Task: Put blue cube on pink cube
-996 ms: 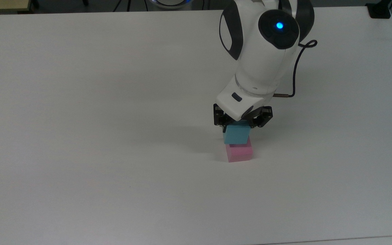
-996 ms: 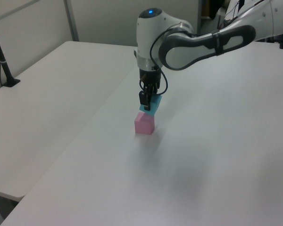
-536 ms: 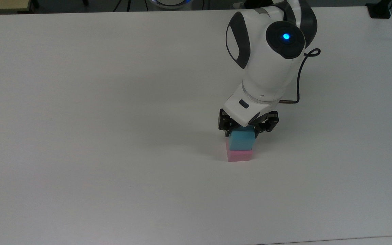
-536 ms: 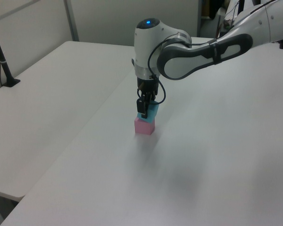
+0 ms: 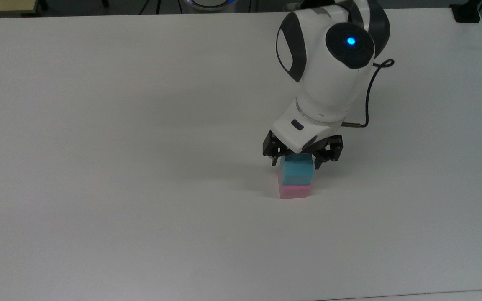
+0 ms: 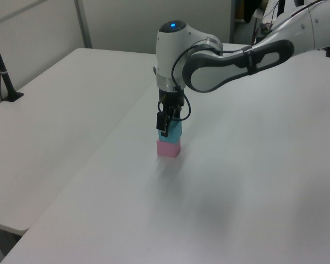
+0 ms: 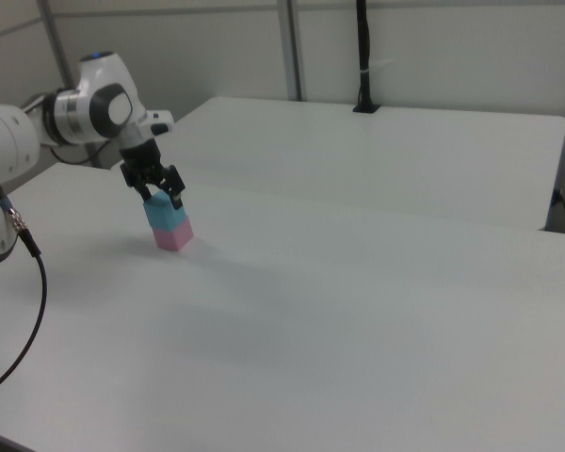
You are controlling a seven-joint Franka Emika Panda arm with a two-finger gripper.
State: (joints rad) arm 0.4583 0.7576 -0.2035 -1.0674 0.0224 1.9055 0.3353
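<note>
The blue cube (image 5: 296,173) rests squarely on top of the pink cube (image 5: 294,190) on the white table (image 5: 140,125). In the left view the blue cube (image 6: 173,133) and pink cube (image 6: 168,148) form a small upright stack, as do the blue cube (image 7: 159,216) and pink cube (image 7: 174,237) in the right view. My gripper (image 5: 295,162) hangs straight down over the stack. It is open, with a finger on either side of the blue cube's top and a small gap at each side. The gripper (image 6: 166,126) (image 7: 162,195) hides part of the blue cube's top.
A black cable (image 5: 366,96) loops off the wrist. A black post (image 6: 3,71) stands at the left view's left table edge; another post (image 7: 363,56) rises at the back in the right view. White tabletop stretches all around the stack.
The blue cube came down from a tilted hold above the pink cube to sit flat on it. The fingers have since spread apart off it.
</note>
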